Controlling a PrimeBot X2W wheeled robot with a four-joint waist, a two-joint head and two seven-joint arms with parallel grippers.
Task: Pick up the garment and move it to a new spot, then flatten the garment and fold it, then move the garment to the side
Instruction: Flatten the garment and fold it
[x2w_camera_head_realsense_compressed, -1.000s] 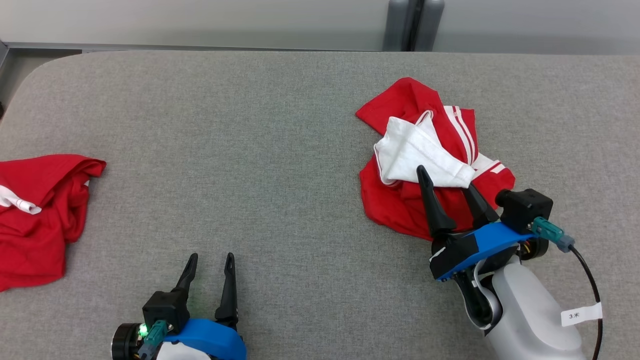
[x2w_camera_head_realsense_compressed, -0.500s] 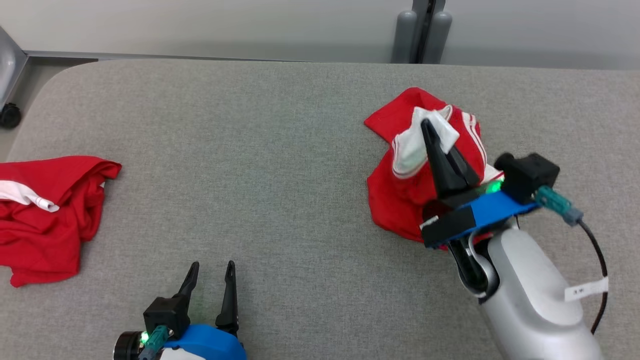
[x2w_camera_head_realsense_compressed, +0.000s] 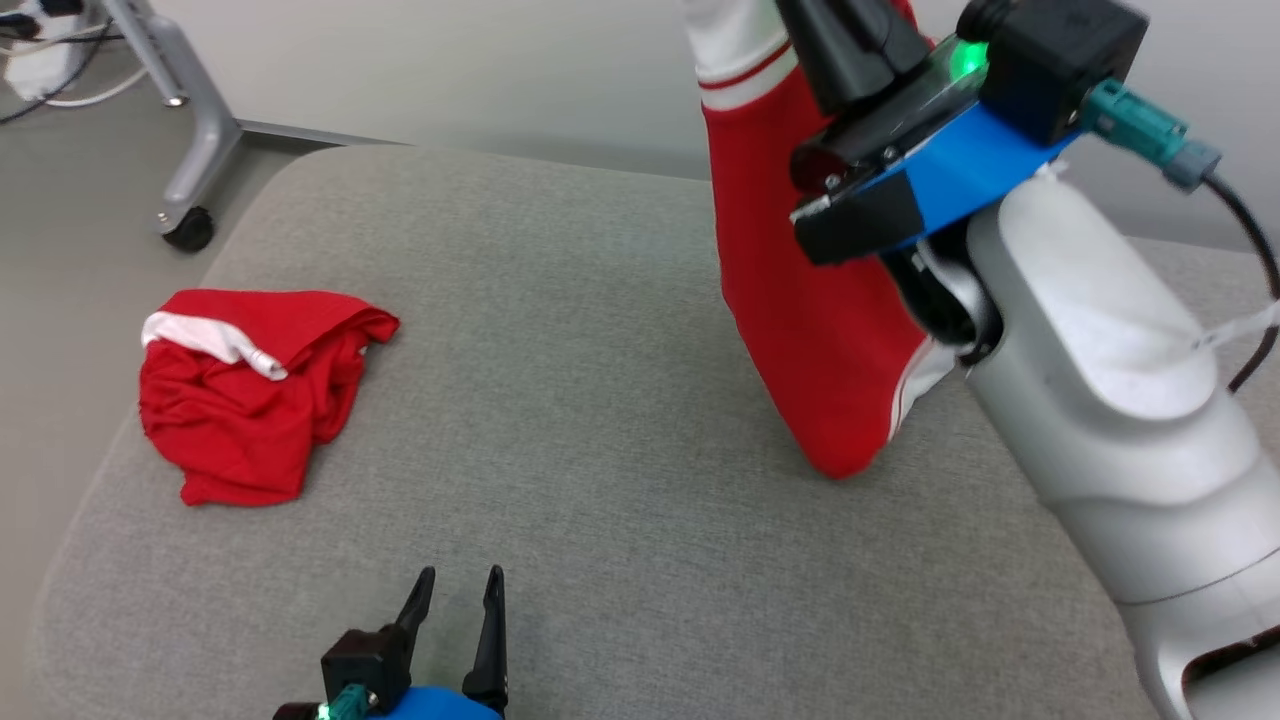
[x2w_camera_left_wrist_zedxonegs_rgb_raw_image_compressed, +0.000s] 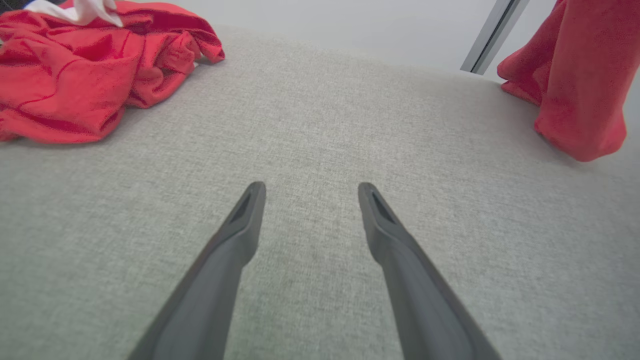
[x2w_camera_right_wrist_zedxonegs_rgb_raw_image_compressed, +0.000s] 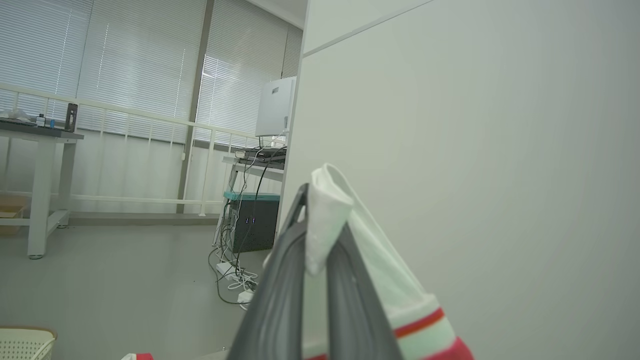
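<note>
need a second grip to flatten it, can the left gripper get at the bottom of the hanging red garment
Probably yes. The left gripper is open, low over the table, and only bare grey surface lies between it and the lower end of the hanging garment. Reach is a guess.

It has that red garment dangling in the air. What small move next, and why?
Probably carry it sideways over the grey pad, then lower. The right tool is shut on the white edge of the garment, which hangs long, low end by the pad, and the open left tool is free.
</note>
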